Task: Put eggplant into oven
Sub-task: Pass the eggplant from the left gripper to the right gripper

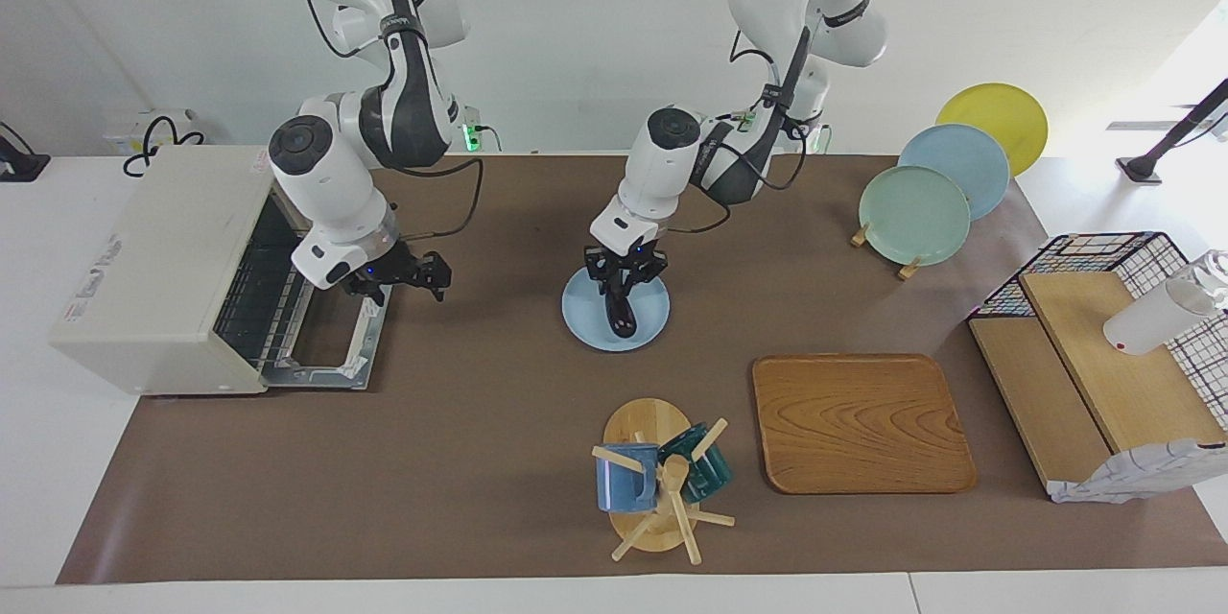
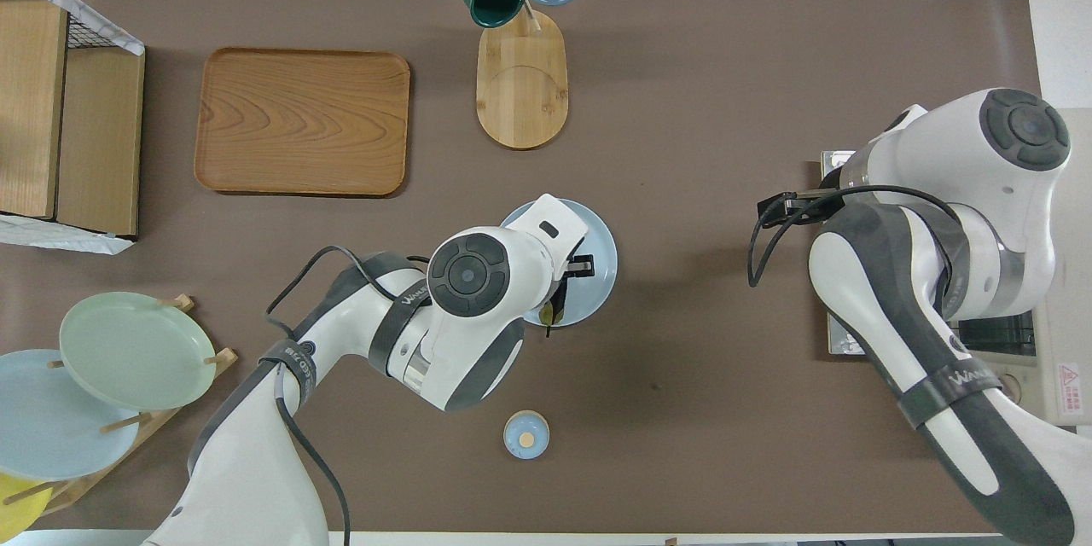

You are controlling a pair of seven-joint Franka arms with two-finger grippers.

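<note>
One glossy dark eggplant (image 1: 619, 312) on round plate (image 1: 652, 321).

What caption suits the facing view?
Left gripper over eggplant on blue plate; oven door open.

- Brown worktop (image 2: 682, 102) seen from above, two white robot arms entering from the bottom edge.
- The left arm's wrist covers most of a pale blue plate (image 2: 601, 252) mid-worktop; a dark eggplant (image 2: 550, 313) tip shows at the plate's nearer edge.
- The right end effector (image 2: 781, 209) sits over the oven (image 2: 1058, 375) door's end.
- A wooden tray (image 2: 303, 121) lies farther out, beside a mug stand (image 2: 522, 85) holding green and blue mugs.
- A small blue lid (image 2: 526, 434) rests nearer the robots.
</note>
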